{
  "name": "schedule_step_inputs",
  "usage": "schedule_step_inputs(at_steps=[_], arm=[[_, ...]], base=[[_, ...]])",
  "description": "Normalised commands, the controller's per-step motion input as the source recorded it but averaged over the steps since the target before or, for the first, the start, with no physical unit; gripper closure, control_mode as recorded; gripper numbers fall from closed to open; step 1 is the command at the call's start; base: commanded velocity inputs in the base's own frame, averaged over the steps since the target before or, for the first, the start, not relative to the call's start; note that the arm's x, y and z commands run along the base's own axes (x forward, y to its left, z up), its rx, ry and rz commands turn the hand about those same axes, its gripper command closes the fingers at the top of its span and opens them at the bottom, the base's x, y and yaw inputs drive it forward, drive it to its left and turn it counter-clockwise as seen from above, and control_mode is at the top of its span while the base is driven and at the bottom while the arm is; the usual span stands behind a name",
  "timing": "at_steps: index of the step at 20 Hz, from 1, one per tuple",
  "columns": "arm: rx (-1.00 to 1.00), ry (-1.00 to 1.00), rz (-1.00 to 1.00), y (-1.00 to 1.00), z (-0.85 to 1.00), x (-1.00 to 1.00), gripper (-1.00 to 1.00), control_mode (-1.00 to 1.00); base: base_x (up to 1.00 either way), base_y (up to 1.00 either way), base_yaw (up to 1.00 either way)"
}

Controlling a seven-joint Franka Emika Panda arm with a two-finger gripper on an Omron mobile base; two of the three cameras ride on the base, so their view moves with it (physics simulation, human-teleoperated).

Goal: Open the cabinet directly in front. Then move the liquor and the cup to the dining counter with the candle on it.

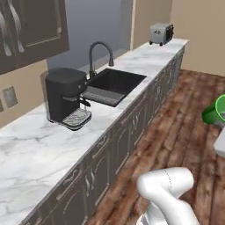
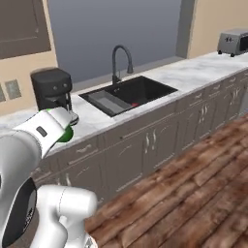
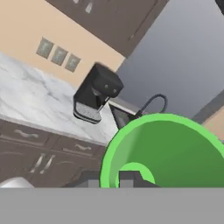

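Gripper [image 3: 119, 178] clamped on green cup [image 3: 168, 151], rim at the hand view's 5 o'clock. Carry level, clear of coffee machine [image 1: 66, 99], toward dining counter.

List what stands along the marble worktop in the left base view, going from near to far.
Coffee machine → faucet and black sink → toaster at the far end.
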Motion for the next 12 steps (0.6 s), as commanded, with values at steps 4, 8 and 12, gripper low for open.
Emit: schedule_step_inputs(at_steps=[4,8,12], arm=[[0.0,0.0,0.0,0.0,0.0,0.0,1.0,1.0],[0.0,0.0,0.0,0.0,0.0,0.0,1.0,1.0],[0.0,0.0,0.0,0.0,0.0,0.0,1.0,1.0]], base=[[0.29,-0.41,-0.74],[0.35,-0.33,-0.7],[0.38,-0.28,-0.67]])
